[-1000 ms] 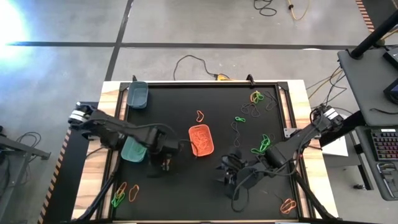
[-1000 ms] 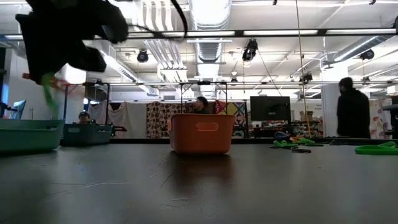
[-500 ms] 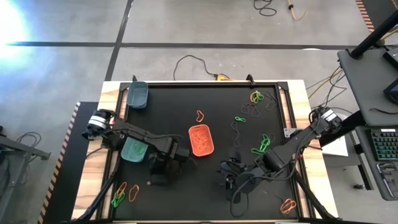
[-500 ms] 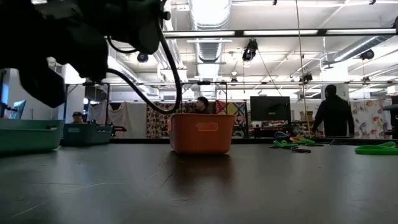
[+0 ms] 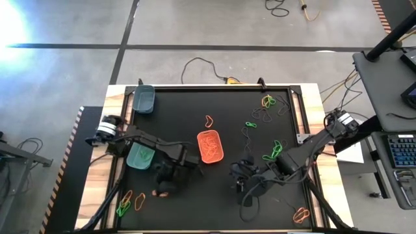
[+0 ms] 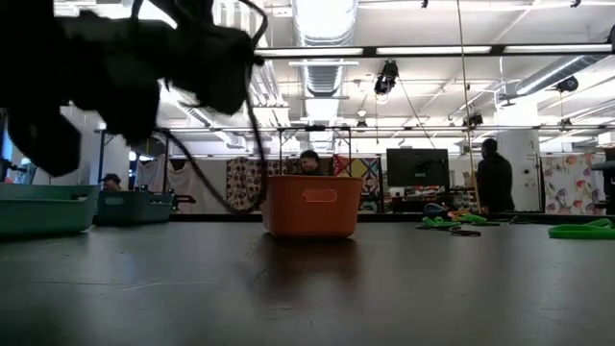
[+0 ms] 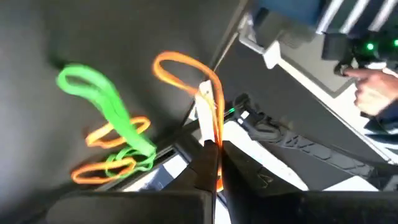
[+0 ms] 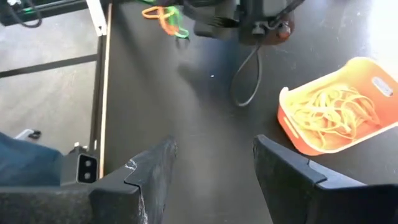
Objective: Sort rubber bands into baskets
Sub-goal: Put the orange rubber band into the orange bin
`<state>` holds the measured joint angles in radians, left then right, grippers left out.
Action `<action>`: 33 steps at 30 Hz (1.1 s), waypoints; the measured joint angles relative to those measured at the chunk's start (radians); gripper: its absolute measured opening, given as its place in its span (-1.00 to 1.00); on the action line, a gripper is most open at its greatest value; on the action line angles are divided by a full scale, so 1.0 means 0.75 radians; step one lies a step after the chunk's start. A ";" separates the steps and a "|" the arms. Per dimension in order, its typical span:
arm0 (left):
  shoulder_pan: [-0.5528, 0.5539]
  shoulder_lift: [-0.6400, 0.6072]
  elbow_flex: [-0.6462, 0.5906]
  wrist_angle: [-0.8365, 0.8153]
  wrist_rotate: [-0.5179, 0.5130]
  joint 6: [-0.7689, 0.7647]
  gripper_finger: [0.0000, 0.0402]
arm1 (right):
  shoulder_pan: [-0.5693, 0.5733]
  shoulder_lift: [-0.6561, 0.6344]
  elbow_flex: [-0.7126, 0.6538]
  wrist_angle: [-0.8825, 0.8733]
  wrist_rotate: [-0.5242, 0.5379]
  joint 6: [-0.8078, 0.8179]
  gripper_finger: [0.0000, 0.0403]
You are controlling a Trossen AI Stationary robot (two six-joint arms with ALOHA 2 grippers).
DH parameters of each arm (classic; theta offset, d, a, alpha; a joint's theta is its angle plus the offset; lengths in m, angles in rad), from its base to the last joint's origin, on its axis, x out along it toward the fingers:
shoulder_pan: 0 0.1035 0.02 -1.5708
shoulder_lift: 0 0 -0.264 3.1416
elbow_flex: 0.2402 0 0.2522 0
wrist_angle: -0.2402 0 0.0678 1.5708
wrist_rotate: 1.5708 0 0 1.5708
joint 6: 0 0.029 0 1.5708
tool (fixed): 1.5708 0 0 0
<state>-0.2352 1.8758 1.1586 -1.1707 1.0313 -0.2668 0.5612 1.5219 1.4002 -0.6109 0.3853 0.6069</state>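
My left gripper [image 5: 161, 190] hovers over the table's near left part, shut on an orange rubber band [image 7: 186, 68]. Beyond it a green band [image 7: 102, 99] and orange bands [image 7: 115, 132] lie flat on the black table top. The light teal-green basket [image 5: 140, 156] stands beside the left arm, the dark grey-teal basket [image 5: 144, 99] at the far left corner. The orange basket [image 5: 210, 146] stands mid-table with orange bands inside [image 8: 333, 115]. My right gripper [image 8: 214, 163] hangs open right of the orange basket, nothing between its fingers. My left gripper pinches the orange band at one end [image 7: 212, 140] between its two shut fingertips. The rest of the loop [image 7: 180, 65] sticks out ahead of the fingers. Whether the loop touches the table, I cannot tell.
More loose bands lie at the near left corner [image 5: 127, 203], behind the orange basket [image 5: 208, 121], across the far right [image 5: 266, 103], at mid right [image 5: 276, 151] and the near right corner [image 5: 300, 213]. Wooden boards [image 5: 97, 195] frame the black table top.
My left gripper has sunk and gone toward the table's near edge, away from the teal-green basket, and its wrist has turned about. It has stayed shut. My right arm has kept still.
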 joint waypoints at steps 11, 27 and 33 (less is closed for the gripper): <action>0.108 -0.199 0.092 0.322 -0.124 0.125 -1.00 | -0.021 -0.002 0.000 -0.029 0.002 0.044 0.02; 0.367 -0.307 -0.021 1.076 -1.223 -0.031 -1.00 | -0.249 -0.019 0.038 -0.234 -0.036 0.023 0.02; 0.359 -0.151 -0.030 1.198 -1.378 0.049 -1.00 | -0.306 -0.020 0.132 -0.376 -0.037 -0.039 0.02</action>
<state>0.0341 1.7630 1.1359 -0.2722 -0.0019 -0.2301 0.3318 1.5066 1.4991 -0.8928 0.3578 0.5777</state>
